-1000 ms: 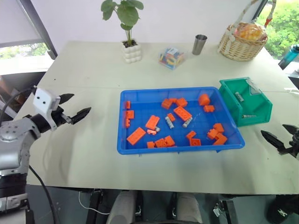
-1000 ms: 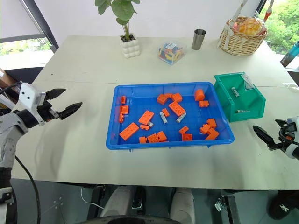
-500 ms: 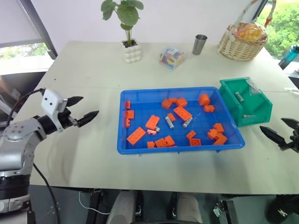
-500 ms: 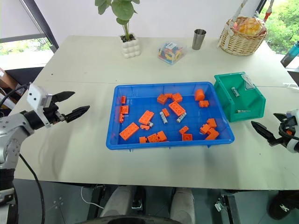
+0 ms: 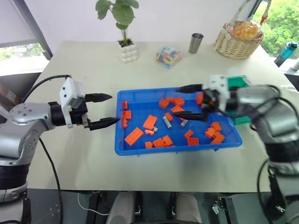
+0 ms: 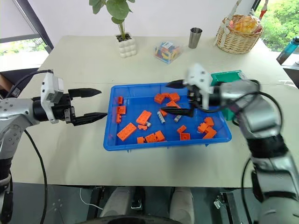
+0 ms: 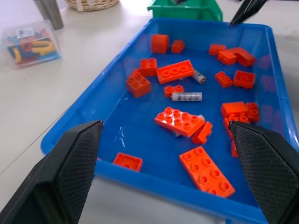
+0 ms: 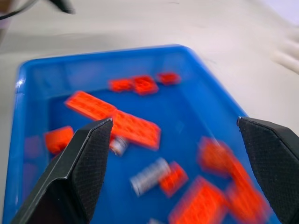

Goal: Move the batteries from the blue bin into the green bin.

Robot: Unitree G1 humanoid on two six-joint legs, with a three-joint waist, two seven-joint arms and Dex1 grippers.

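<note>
The blue bin (image 5: 145, 90) sits mid-table, scattered with orange bricks (image 5: 134, 136). Two silver batteries (image 5: 167, 122) (image 7: 187, 96) lie near its middle among the bricks, and the right wrist view looks down on one (image 8: 149, 175) between its fingers. My right gripper (image 5: 180, 101) hangs open above the bin's centre, pointing left, holding nothing. Just outside the bin's left rim, my left gripper (image 5: 114, 108) is open and empty, pointing right. The green bin (image 5: 236, 82) stands at the blue bin's far right corner, mostly hidden behind my right arm.
Along the table's far side stand a potted plant (image 5: 125, 51), a small clear box of coloured bricks (image 5: 168, 56), a metal cup (image 5: 195, 43) and a wicker basket (image 5: 238, 39). Bare tabletop lies left of and in front of the blue bin.
My right gripper swung from near the table's right edge leftward and up to over the blue bin. My left gripper moved right, up to the bin's left rim. Both stayed open.
</note>
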